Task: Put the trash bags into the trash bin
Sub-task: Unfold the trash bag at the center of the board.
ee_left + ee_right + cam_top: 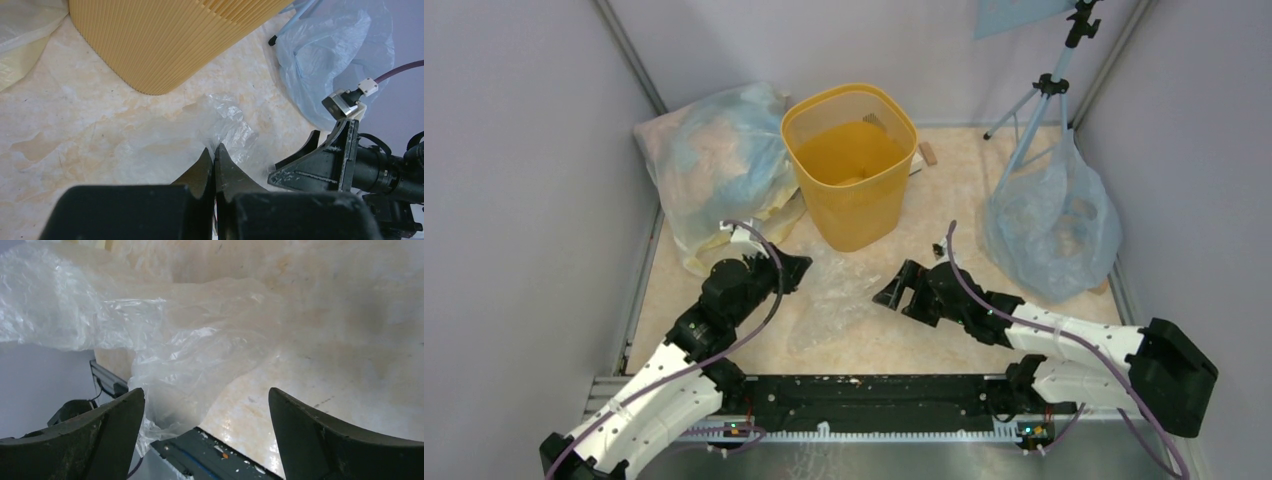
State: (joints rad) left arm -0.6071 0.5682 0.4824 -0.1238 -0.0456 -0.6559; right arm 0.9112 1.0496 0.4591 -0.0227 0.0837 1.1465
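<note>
The trash bin [849, 165] is a yellow-orange translucent basket standing upright at the back middle; its ribbed wall [165, 40] fills the top of the left wrist view. A clear, wrinkly trash bag [834, 300] lies on the table in front of it, between the two arms. My left gripper [796, 270] is at the bag's left edge, its jaws pressed together with film [230, 127] bunched at the tips [214, 150]. My right gripper [892, 290] stands wide open at the bag's right edge. The bag [165, 350] spreads ahead of it, near the left finger [120, 415].
A big bluish sack [714, 165] sits left of the bin, and another [1049, 225] sits at the right by a tripod [1044, 90]. Grey walls close in both sides. A black rail [874, 400] runs along the near edge.
</note>
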